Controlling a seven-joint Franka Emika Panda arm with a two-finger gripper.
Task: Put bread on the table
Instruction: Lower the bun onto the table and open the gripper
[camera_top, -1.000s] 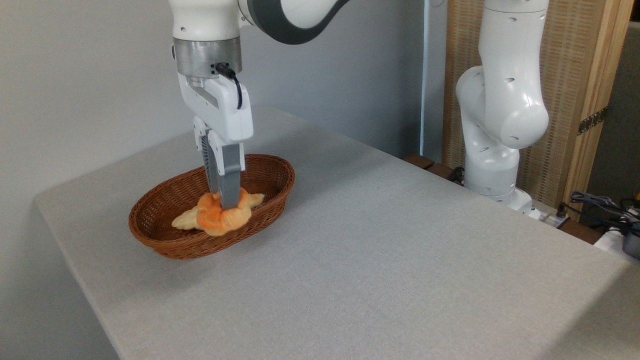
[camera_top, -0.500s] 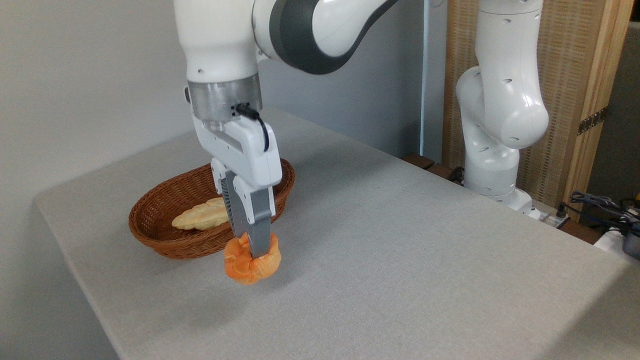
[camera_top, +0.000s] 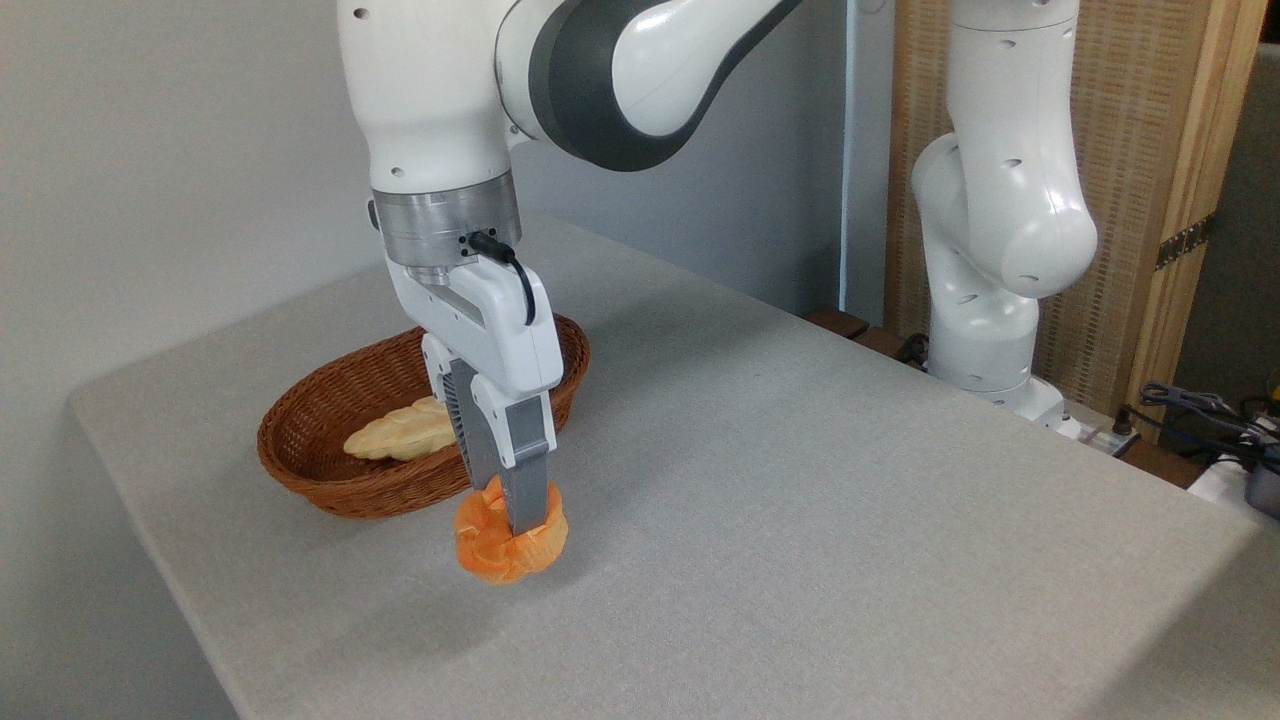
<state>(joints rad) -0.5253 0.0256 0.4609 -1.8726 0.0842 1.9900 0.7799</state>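
Orange bread (camera_top: 510, 545): small knotted bun at lower centre-left of the frame, just in front of the basket, low over the table (camera_top: 800, 520).
Gripper (camera_top: 522, 520): pointing down, fingers opening around the bun's top.
Basket (camera_top: 330, 480): brown wicker, centre-left, holding a pale braided loaf (camera_top: 405, 438).

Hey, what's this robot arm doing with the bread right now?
The arm's gripper is opening around a small orange knotted bun, low over the grey table, just in front of the brown wicker basket. The bun is clear of the tabletop. A long pale braided loaf lies in the basket. The bun is just being released.
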